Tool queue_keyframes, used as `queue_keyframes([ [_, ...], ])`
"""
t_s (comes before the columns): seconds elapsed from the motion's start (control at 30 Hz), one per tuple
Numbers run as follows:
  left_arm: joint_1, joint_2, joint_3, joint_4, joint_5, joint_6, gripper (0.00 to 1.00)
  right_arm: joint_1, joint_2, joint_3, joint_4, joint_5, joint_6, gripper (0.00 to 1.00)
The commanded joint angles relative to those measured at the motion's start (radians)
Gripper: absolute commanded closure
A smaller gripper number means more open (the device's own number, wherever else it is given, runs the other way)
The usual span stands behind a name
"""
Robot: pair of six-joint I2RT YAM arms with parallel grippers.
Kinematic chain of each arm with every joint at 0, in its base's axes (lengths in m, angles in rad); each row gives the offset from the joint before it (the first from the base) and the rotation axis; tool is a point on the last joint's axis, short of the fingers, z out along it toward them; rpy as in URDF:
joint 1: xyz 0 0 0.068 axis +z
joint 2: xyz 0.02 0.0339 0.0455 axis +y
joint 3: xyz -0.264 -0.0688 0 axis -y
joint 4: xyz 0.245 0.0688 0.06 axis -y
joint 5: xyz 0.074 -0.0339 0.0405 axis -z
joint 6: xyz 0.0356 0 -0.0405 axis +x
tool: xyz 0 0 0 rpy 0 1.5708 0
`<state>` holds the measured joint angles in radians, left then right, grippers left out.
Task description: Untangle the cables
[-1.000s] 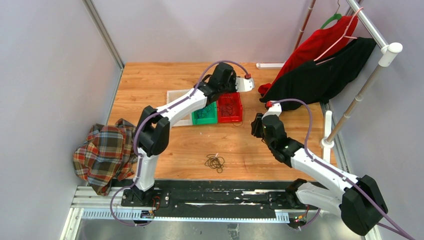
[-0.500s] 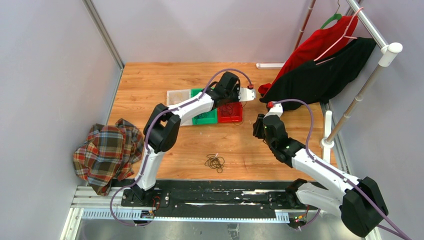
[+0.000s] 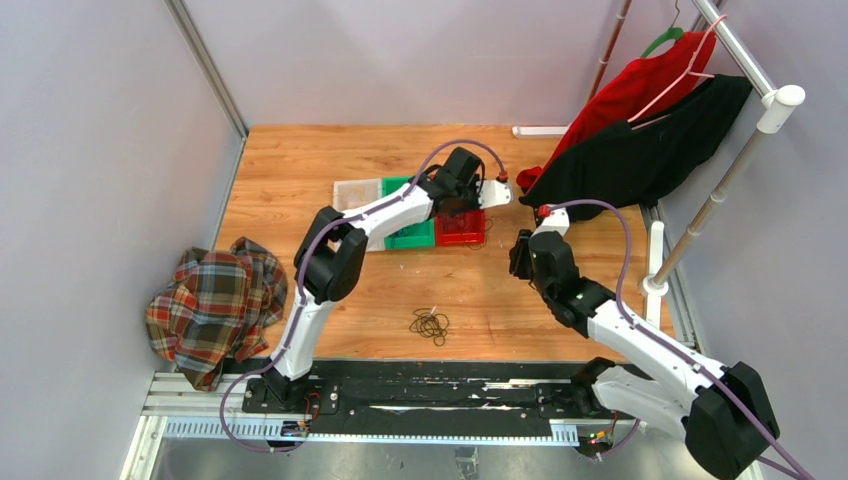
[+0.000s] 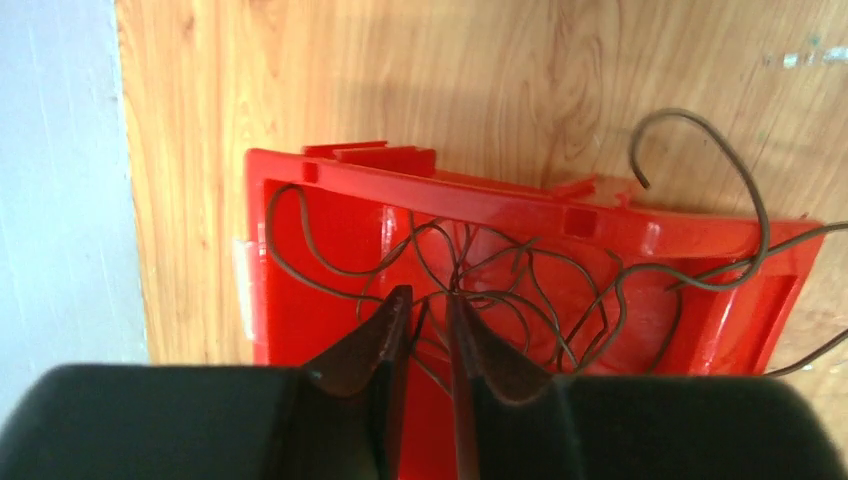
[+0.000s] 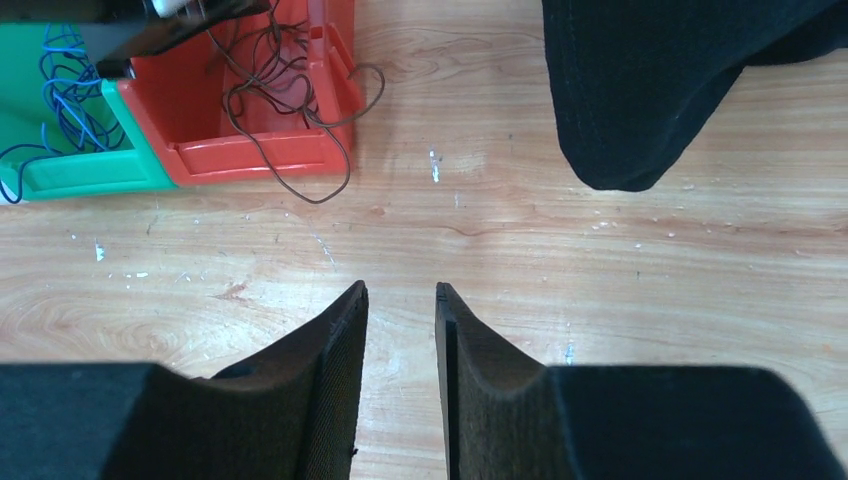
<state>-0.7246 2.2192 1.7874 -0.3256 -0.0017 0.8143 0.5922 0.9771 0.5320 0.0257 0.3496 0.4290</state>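
Left hand (image 4: 428,297), stretched far forward, dips into the red bin (image 4: 500,205), fingers nearly together; whether they pinch a strand cannot be told. Right hand (image 5: 400,290) hovers over the bare surface (image 5: 600,280), fingers slightly apart, empty. Green bin (image 5: 90,172) holds blue cables (image 5: 60,80), the adjoining red bin brown cables (image 4: 520,290); black cables (image 3: 430,323) lie loose nearer the bases.

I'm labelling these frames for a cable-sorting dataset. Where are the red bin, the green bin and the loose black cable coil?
red bin (image 4: 480,200): left wrist view, on its far rim.
green bin (image 5: 100,172): right wrist view, on its near wall.
black cable coil (image 3: 430,323): top view, middle of the coil.
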Motion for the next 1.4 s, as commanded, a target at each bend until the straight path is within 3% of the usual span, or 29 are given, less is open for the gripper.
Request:
queue_keyframes([
  [0.0, 0.020, -0.004, 0.174, -0.157, 0.072, -0.084, 0.65, -0.015, -0.033, 0.027, -0.036, 0.013, -0.016, 0.66],
  [0.13, 0.050, -0.023, 0.338, -0.362, 0.156, -0.104, 0.36, -0.015, -0.051, 0.030, -0.051, 0.011, -0.025, 0.56],
  [0.27, 0.065, -0.082, 0.363, -0.467, 0.210, -0.085, 0.18, -0.016, -0.049, 0.040, -0.054, -0.008, -0.027, 0.53],
  [0.47, 0.070, -0.224, 0.246, -0.584, 0.295, -0.049, 0.06, -0.016, -0.008, 0.047, -0.056, -0.082, -0.031, 0.49],
  [0.77, 0.051, -0.520, -0.324, -0.645, 0.522, -0.019, 0.09, -0.005, 0.054, -0.003, -0.039, -0.166, 0.011, 0.48],
  [1.0, 0.033, -0.470, -0.455, -0.590, 0.628, -0.149, 0.19, 0.021, 0.039, -0.052, -0.014, -0.180, 0.026, 0.54],
  [1.23, -0.006, -0.485, -0.588, -0.418, 0.618, -0.346, 0.25, 0.029, 0.010, -0.077, -0.025, -0.167, 0.037, 0.59],
  [1.37, -0.017, -0.504, -0.676, -0.255, 0.569, -0.465, 0.36, 0.031, -0.004, -0.082, -0.022, -0.170, 0.047, 0.62],
])
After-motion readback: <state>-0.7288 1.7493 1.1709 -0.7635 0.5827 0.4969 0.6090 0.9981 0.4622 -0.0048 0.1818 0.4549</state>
